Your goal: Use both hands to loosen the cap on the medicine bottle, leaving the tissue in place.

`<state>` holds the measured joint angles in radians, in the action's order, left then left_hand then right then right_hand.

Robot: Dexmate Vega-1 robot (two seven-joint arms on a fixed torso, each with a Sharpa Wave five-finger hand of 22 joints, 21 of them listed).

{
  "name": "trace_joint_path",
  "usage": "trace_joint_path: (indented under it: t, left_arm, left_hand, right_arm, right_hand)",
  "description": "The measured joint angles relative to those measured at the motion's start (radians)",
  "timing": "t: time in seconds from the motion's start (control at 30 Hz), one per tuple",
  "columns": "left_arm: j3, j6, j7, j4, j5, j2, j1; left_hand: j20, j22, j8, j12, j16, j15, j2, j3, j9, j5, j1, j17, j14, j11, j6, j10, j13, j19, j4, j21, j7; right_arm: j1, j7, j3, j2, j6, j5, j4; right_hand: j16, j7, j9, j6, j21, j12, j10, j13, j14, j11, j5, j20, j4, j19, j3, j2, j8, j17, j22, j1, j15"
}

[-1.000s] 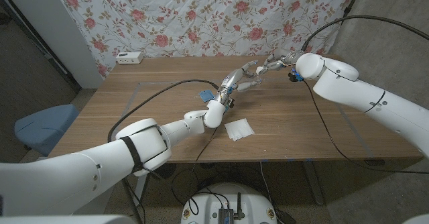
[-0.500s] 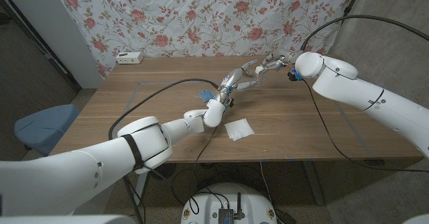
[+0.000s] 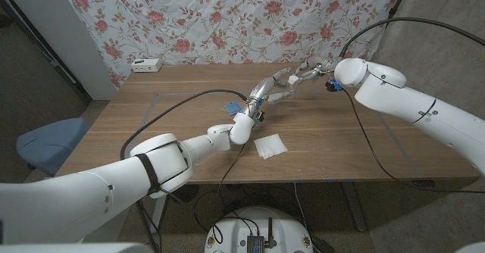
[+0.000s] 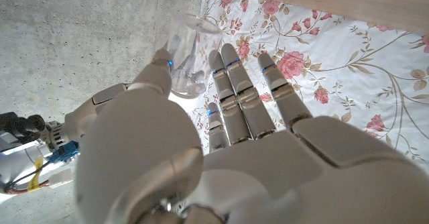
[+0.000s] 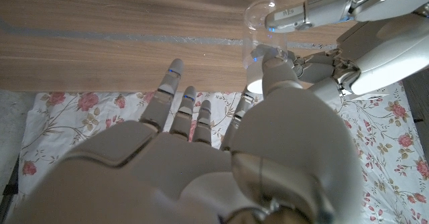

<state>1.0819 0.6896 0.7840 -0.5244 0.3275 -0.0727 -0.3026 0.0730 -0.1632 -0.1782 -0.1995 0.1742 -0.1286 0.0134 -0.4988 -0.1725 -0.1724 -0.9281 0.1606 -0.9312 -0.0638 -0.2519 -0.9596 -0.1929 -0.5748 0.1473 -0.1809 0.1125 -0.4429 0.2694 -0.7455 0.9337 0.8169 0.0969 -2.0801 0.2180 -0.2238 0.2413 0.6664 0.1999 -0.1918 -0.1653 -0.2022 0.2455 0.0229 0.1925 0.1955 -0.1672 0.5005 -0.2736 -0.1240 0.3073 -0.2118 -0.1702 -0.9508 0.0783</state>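
Note:
A small clear medicine bottle [image 3: 291,79] hangs above the far middle of the wooden table [image 3: 151,132], held in my left hand. My left hand [image 3: 271,90] grips its clear body [image 4: 186,55] with the thumb on one side and the fingers on the other. My right hand [image 3: 309,69] reaches in from the right, its thumb and fingers partly open at the white cap end [image 5: 257,82]. The bottle's body [image 5: 261,13] points away from my right hand toward the left hand [image 5: 348,36]. A white tissue [image 3: 270,145] lies flat on the table nearer the front edge, apart from both hands.
A white box [image 3: 146,64] sits at the table's far left corner before the floral cloth [image 3: 227,18]. A black cable [image 3: 170,109] loops over the table along my left arm. A blue seat [image 3: 45,143] stands off the table's left side.
My right hand's fingers have shifted slightly at the cap end. The bottle, the left hand and the tissue stay where they were.

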Motion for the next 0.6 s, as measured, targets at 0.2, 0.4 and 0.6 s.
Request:
trace_joint_path:
  t: [0.2, 0.4, 0.6]
  left_arm:
    - [-0.009, -0.007, 0.0, -0.026, 0.005, -0.009, -0.011]
    - [-0.02, -0.022, -0.002, -0.054, 0.017, -0.018, -0.024]
    - [-0.029, -0.027, -0.006, -0.068, 0.021, -0.021, -0.03]
  left_hand:
    - [0.0, 0.0, 0.0, 0.001, 0.0, 0.0, -0.004, 0.0, 0.0, 0.002, 0.004, 0.0, 0.0, 0.0, 0.0, 0.0, 0.0, 0.0, 0.0, 0.0, 0.0]
    - [0.0, 0.0, 0.0, 0.0, 0.0, 0.0, -0.005, 0.0, 0.0, -0.002, 0.005, 0.0, 0.0, 0.0, 0.0, 0.0, 0.0, 0.0, 0.0, 0.0, 0.0]
    - [0.0, 0.0, 0.0, -0.001, 0.0, 0.0, -0.008, 0.0, 0.0, -0.002, 0.008, 0.0, 0.0, 0.0, 0.0, 0.0, 0.0, 0.0, 0.0, 0.0, 0.0]
  right_arm:
    - [0.002, 0.016, 0.004, 0.009, -0.001, -0.011, -0.005]
    - [0.002, 0.027, 0.01, 0.019, -0.003, -0.023, -0.011]
    - [0.002, 0.035, 0.017, 0.025, -0.008, -0.037, -0.014]
  right_hand:
    - [-0.004, 0.003, -0.005, -0.01, 0.0, 0.0, 0.014, 0.0, -0.014, -0.014, -0.004, 0.005, -0.001, -0.005, -0.013, -0.014, -0.006, -0.005, -0.005, -0.015, -0.003]
    - [-0.004, 0.003, -0.007, -0.01, -0.004, 0.0, 0.023, 0.0, -0.02, -0.023, -0.005, 0.005, -0.004, -0.005, -0.029, -0.034, -0.008, -0.005, -0.005, -0.04, -0.009]
    - [-0.004, 0.002, -0.009, -0.01, -0.004, 0.003, 0.03, 0.0, -0.025, -0.031, -0.007, -0.001, -0.007, -0.011, -0.046, -0.045, -0.01, -0.005, -0.005, -0.058, -0.014]
